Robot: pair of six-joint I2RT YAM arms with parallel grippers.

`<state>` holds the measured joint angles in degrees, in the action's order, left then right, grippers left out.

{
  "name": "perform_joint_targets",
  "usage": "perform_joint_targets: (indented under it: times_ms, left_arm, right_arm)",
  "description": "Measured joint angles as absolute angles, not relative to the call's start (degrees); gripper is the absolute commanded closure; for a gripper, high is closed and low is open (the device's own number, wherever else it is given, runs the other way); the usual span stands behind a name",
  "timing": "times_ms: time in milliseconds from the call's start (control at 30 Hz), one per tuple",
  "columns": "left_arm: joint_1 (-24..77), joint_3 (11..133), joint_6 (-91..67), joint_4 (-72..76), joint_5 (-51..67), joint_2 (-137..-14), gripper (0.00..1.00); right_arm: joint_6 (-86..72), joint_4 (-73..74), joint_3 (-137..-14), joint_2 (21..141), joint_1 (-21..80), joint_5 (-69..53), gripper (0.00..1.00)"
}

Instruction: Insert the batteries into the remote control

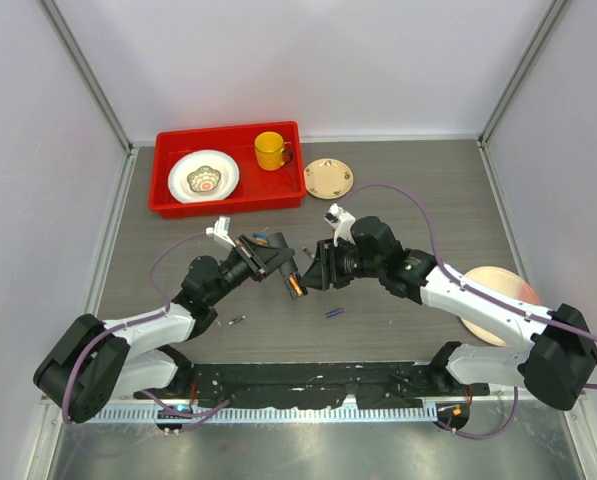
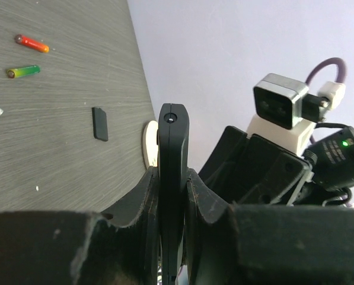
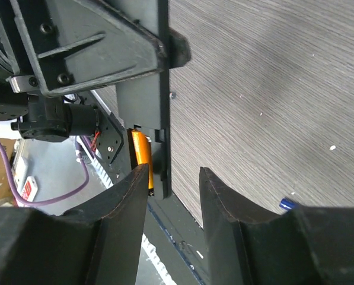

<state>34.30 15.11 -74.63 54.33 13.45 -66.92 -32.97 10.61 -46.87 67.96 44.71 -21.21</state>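
SECOND CELL TO COME: My left tool (image 2: 172,184) clamps the remote control (image 2: 173,142) edge-on, up off the surface, with its open bay turned toward my right tool (image 3: 174,177). The right tool's jaws stand part open and, as far as I can see, empty, just beside the end of the bay. One orange battery (image 3: 141,151) lies in the bay. It looks seated, though I cannot tell whether it is pressed fully home, and I judge the loading about half done. A blue battery (image 3: 286,204) lies loose on the surface near the right tool. A red battery (image 2: 32,43) and a green battery (image 2: 22,72) lie farther off, near the small black back cover (image 2: 99,123). As I read it, the next move belongs to the right tool — go down to a loose cell, pinch it across its middle and line it up with the free slot — while the left holds the remote steady.
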Motion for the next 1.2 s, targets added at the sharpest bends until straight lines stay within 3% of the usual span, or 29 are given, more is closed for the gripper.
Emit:
perform_joint_targets:
  times_ms: [467,1200]
  left_arm:
    - [36.01,17.63,-74.50,44.42,9.43,-66.78,1.00]
    - [36.05,18.70,-75.13,40.77,7.55,-65.49,1.00]
  right_arm:
    - [-26.98,19.86,-55.61,68.18,54.89,-2.22,0.50]
    - [-22.81,26.00,-62.35,76.51,65.10,11.38,0.49]
